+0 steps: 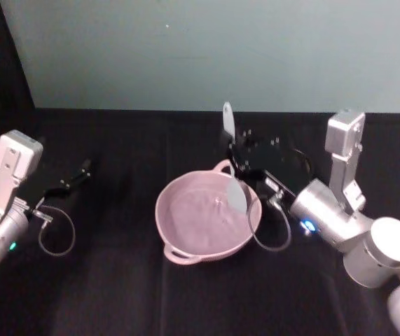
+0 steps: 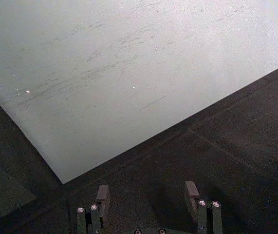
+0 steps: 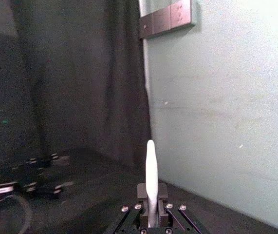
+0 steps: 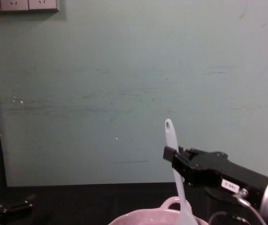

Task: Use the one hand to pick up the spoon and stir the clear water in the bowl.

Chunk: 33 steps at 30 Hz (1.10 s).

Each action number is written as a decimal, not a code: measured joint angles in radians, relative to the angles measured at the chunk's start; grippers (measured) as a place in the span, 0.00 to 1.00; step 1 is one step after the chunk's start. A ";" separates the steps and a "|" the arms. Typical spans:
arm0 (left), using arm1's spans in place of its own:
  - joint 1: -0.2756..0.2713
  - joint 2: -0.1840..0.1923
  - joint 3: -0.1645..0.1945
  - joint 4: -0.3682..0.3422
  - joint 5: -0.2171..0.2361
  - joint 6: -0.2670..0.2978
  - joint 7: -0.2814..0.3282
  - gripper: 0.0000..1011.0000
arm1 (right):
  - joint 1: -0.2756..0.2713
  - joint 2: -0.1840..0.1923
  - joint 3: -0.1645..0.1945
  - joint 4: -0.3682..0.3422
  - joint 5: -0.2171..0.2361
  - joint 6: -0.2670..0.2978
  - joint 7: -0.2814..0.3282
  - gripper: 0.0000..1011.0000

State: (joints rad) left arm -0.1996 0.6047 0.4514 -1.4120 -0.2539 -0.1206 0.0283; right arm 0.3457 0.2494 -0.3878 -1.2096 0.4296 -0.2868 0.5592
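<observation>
The pale pink bowl (image 1: 185, 225) stands mid-table with clear water in it; its rim (image 4: 171, 206) shows low in the chest view. My right gripper (image 1: 236, 155) is shut on the white spoon (image 1: 229, 126) at the bowl's far right rim. The spoon stands nearly upright, its handle tip with the oval hole (image 4: 169, 126) up, its flat head (image 1: 236, 196) down over the water. From the right wrist, the spoon handle (image 3: 151, 180) rises between the fingers (image 3: 142, 192). My left gripper (image 1: 80, 171) is parked at the far left, open (image 2: 148, 195) with nothing between its fingers.
A black cloth covers the table (image 1: 115, 294), which ends at a pale green wall (image 1: 207, 49) behind. A cable loop (image 1: 56, 234) hangs by the left arm, and another (image 1: 273, 224) droops beside the bowl's right side.
</observation>
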 joint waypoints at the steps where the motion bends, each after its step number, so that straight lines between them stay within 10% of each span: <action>1: 0.000 0.000 0.000 0.000 0.000 0.000 0.000 1.00 | -0.011 0.007 0.000 -0.017 0.006 0.014 0.006 0.12; 14: 0.000 0.000 0.000 0.000 0.000 0.000 0.000 1.00 | -0.067 0.032 -0.061 -0.126 0.098 0.132 0.083 0.12; 23: 0.000 0.000 0.000 0.000 0.000 0.000 0.000 1.00 | 0.032 -0.046 -0.096 0.013 0.106 0.119 0.069 0.12; 33: 0.000 0.000 0.000 0.000 0.000 0.000 0.000 1.00 | 0.132 -0.100 -0.058 0.187 0.070 0.012 0.020 0.12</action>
State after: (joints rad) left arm -0.1995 0.6047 0.4514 -1.4120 -0.2539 -0.1205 0.0283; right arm 0.4779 0.1493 -0.4456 -1.0225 0.4998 -0.2746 0.5795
